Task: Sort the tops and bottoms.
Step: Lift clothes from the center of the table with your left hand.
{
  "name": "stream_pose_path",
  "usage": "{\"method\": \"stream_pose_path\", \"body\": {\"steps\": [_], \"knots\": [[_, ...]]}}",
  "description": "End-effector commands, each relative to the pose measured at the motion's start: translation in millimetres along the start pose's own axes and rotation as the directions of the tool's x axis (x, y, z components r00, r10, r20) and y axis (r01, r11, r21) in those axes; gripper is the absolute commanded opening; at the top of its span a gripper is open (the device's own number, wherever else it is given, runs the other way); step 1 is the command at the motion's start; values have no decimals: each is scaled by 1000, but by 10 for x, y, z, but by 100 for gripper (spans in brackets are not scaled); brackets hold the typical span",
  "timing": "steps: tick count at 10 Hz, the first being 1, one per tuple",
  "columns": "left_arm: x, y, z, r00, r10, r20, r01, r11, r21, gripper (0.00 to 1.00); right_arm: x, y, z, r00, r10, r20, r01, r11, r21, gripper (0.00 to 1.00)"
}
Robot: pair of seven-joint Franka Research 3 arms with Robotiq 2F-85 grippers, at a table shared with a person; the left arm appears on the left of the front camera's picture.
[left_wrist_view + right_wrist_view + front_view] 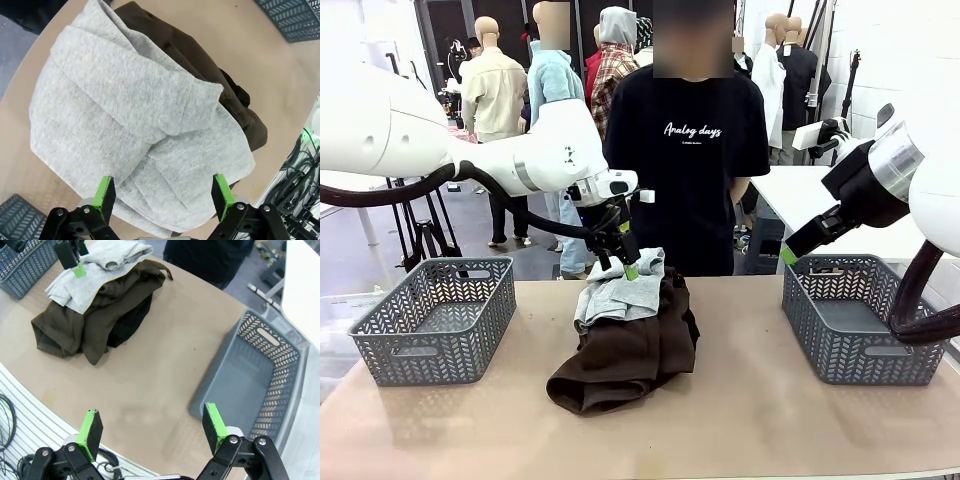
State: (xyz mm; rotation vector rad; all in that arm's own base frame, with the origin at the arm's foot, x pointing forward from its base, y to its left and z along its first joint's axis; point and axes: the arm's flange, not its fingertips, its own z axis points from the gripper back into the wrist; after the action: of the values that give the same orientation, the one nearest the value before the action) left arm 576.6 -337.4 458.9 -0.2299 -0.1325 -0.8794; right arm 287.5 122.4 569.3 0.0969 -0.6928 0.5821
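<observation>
Left claw [163, 189]: its jaws stand apart and hold nothing. It hangs directly over the grey top, with one green pad [105, 191] to each side of the nearest folds. You cannot tell whether the tips touch the cloth.
Grey top [125, 110]: it lies uppermost on the pile, mid-worktop [750, 420] and toward the far edge. It is draped over the far-left part of the brown trousers.
Handling: it looks soft, light and limp, neither fragile nor slippery. Expect it to sag and unfold once you lift it.
Where to grip: pinch the raised fold running across its middle, where several layers bunch. Stay shallow, or you may catch the trousers beneath.
Brown trousers [625, 360]: these sit under the top and spill toward the near edge. They look thicker and heavier than the top.
Black garment [127, 327]: it is tucked beneath the trousers on the pile's right side and is mostly hidden.
Right claw [152, 427]: its jaws stand apart with nothing between them. It is raised above the right basket [860, 335] by the right edge, well apart from the pile.
Left basket [470, 325]: it stands by the left edge.
</observation>
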Motion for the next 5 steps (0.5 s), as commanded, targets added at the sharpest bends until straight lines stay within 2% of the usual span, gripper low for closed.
{"method": "stream_pose_path", "body": {"steps": [1,5], "knots": [[-21,-1,-73,1000,20,9,-20,999,24,100,11,-15,-30,1000,3,3,-3,1000,-2,100],[-21,-95,-148,1000,-18,-17,20,998,67,100,11,-15,-30,1000,3,3,-3,1000,-2,100]]}}
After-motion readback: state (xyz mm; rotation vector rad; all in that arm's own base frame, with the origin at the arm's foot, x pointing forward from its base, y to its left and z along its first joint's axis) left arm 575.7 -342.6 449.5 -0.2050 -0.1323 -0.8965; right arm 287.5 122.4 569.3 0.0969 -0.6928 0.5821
